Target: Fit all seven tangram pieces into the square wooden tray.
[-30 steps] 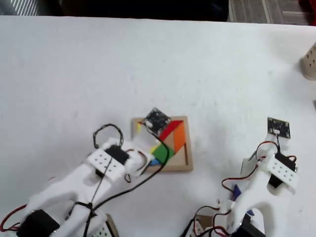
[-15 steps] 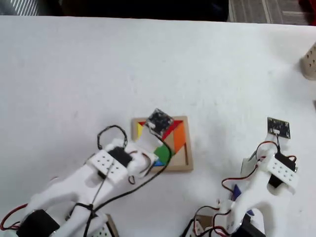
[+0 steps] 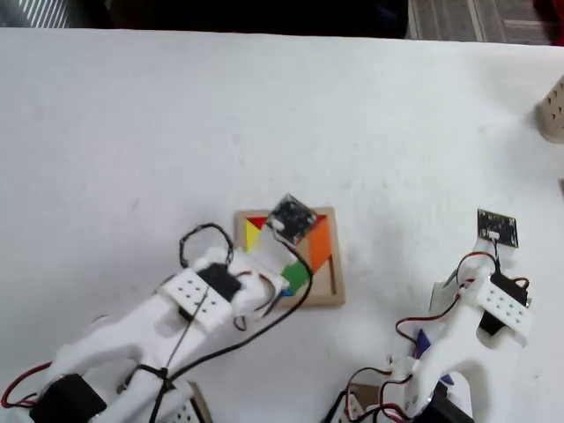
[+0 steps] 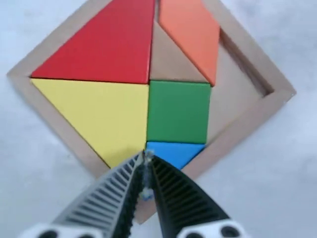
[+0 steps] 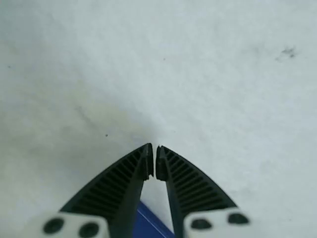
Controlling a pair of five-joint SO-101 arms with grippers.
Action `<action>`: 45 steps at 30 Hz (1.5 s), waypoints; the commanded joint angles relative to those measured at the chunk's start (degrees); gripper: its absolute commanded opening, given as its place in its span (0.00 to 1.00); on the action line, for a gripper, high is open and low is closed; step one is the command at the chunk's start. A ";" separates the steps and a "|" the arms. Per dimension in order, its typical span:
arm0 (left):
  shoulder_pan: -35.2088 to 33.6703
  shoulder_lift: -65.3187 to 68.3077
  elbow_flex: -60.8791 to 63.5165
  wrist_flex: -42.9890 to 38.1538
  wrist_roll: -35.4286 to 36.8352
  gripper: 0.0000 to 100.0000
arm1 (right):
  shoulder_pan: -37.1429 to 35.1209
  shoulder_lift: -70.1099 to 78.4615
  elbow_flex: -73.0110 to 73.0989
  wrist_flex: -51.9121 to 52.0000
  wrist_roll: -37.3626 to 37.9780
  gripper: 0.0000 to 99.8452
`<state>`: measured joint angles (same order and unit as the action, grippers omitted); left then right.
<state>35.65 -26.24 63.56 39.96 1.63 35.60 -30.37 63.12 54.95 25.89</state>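
From my seat at the controls, the square wooden tray (image 4: 237,130) sits on the white table (image 3: 264,115) toward its near side, in front of the left arm and well apart from the right one. Five pieces lie flat inside it. The big red triangle (image 4: 109,44) and the big yellow triangle (image 4: 99,111) meet edge to edge, and the green square (image 4: 178,111) butts against the yellow one. The small blue triangle (image 4: 174,151) is tucked between the green square and the tray's rim, and the orange parallelogram (image 4: 190,29) lies beside the red triangle. Bare tray floor shows as a triangle between red, orange and green, and as a wider patch between orange, green and the rim. My left gripper (image 4: 147,157) is closed, fingers pressed together with nothing between them that I can make out. Its tips are over the spot where yellow, green and blue meet (whether they touch the wood I can't tell from these feeds). The right gripper (image 5: 153,162) is closed too, over plain table, with a dark blue flat shape (image 5: 148,225) showing under it near its base; I can't tell what that is. A tan perforated object (image 3: 553,110) stands at the table's far right edge.
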 commanded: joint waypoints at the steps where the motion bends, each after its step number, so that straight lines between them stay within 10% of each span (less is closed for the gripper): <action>1: 2.95 -1.71 -0.26 -0.62 0.35 0.02 | -0.84 -1.71 -0.26 -0.75 0.53 0.02; 22: 3.38 -1.89 0.53 -0.53 0.53 0.02 | -0.84 -1.71 0.09 -0.84 0.62 0.02; 29: -7.78 -1.89 -2.90 -0.79 0.35 0.02 | -0.48 -2.33 -2.55 2.07 1.23 0.02; 45: -10.86 -1.80 -2.55 -0.62 -9.14 0.02 | 7.96 -2.33 -11.69 27.38 42.29 0.03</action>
<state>25.27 -26.33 63.56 39.96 -6.29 41.76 -30.37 53.36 79.74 59.21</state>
